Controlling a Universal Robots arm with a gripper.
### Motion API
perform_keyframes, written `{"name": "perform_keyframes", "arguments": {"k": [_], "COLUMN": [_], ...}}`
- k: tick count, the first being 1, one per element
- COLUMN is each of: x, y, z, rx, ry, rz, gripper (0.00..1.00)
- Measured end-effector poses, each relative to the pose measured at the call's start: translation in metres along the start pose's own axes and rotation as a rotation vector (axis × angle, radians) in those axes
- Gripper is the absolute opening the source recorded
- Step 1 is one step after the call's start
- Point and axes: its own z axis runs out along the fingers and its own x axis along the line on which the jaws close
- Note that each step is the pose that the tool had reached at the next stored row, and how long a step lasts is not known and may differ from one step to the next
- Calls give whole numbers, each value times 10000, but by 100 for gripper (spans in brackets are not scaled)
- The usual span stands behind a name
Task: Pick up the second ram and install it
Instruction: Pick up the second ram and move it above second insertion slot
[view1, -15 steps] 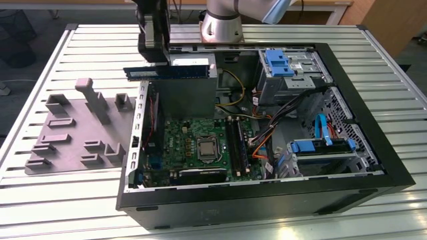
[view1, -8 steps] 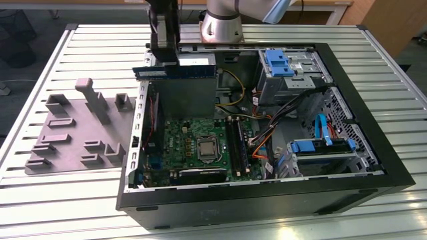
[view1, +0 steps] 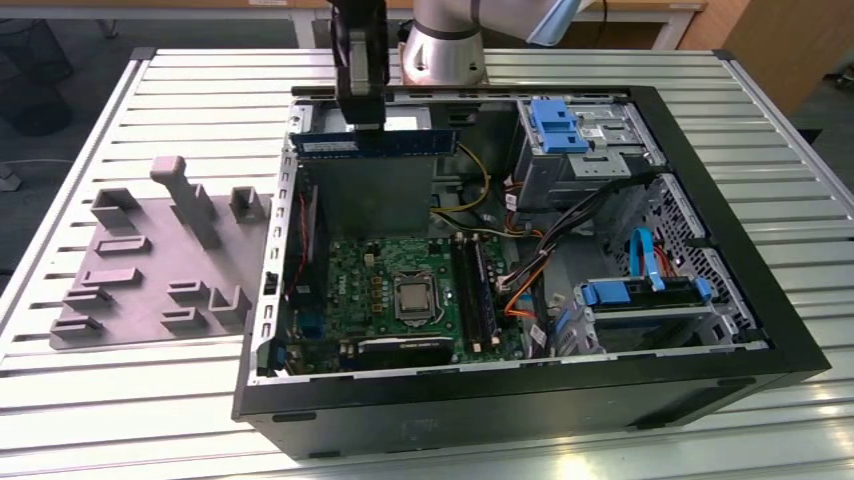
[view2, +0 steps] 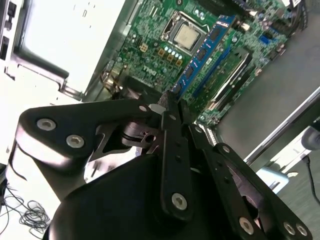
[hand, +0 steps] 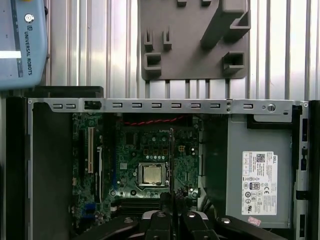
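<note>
Exterior view gives you the slatted metal counter (view1: 160, 90) that carries everything; on it lies the open black computer case (view1: 534, 400); just beside the case, toward the exterior view's left, sits a grey moulded fixture (view1: 147, 270) with upright pegs and pockets; inside the case you see the green motherboard (view1: 360, 280) lying flat, and a bright-blue drive bracket (view1: 554, 125) toward the exterior view's right; the arm's black end effector (view1: 363, 126) reaches down near the case's far rim, clenched on the second ram (view1: 407, 143); that stick hangs level and edge-down, raised above the motherboard and apart from the long black slots (view1: 477, 290) that run beside the processor socket (view1: 416, 297).

In the second wrist view you look down along the end effector (view2: 170, 102), its fingers pressed against the stick's flat faces; the second ram (view2: 205, 52) stretches away from the fingertips, blue with dark chips along it, above the motherboard (view2: 145, 55) and roughly crosswise to the memory slots (view2: 232, 75).

In the first wrist view the end effector (hand: 172, 210) hangs over the motherboard (hand: 130, 150) near the processor socket (hand: 151, 173); the grey fixture (hand: 195, 50) lies outside the case on the counter (hand: 90, 50).
</note>
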Motion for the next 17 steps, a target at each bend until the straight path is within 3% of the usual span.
{"name": "perform_keyframes", "arguments": {"k": [17], "x": [-4], "y": [-442], "z": [9], "rx": [-1], "ry": [1], "rz": [2], "gripper": [14]}}
